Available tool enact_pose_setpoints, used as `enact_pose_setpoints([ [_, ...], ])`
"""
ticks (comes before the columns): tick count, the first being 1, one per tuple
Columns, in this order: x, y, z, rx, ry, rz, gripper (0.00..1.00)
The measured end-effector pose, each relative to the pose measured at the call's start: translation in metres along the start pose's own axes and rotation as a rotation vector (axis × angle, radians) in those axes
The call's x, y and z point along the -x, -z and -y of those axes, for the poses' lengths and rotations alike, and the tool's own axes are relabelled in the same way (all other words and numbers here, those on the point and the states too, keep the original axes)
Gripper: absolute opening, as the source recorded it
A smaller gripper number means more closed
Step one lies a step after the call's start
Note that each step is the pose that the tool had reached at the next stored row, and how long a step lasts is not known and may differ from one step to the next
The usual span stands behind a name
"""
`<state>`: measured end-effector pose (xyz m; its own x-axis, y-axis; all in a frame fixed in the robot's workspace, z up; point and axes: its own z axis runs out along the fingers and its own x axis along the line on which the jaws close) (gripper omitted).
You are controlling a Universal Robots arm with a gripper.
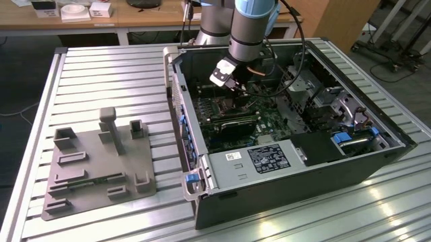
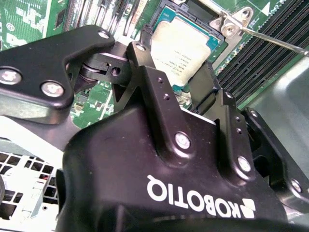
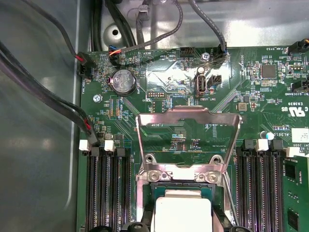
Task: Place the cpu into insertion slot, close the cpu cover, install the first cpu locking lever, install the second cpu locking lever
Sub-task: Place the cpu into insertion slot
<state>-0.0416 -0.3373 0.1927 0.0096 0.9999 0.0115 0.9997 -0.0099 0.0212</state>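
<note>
Ribbed metal table [image 1: 101,75], wooden desk [image 1: 135,20] beyond it, dark floor [image 1: 20,75], glare along the table's near edge.

The gripper [image 2: 172,60] is matte black throughout. Its two fingers [image 2: 159,96] are flat, angular bars, each drilled with small holes and pinned by a bright silver screw at the knuckle. Outboard of the fingers, broad black link arms [image 2: 43,63] carry more round silver screw heads. Just behind the fingers sits the bulky, rounded black palm housing [image 2: 120,183], marked with white lettering. Farther back from the fingers, in the exterior view, a white block [image 1: 221,74] is mounted at the wrist. Beyond it the arm [image 1: 246,40] is a silver-grey tube capped with pale blue joint covers [image 1: 259,7]. A thin black cable [image 1: 302,40] loops alongside it.
</note>
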Motion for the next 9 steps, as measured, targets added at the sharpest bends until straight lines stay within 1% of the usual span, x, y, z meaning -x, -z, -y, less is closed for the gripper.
enact_pose_setpoints([
  [7, 0.0000, -0.0001, 0.0000, 0.0001, 0.000, -0.0002, 0.54],
  [8, -0.0001, -0.0001, 0.0000, 0.0001, 0.000, -0.0003, 0.55],
  [9, -0.0001, -0.0001, 0.0000, 0.0001, 0.000, -0.0002, 0.61],
])
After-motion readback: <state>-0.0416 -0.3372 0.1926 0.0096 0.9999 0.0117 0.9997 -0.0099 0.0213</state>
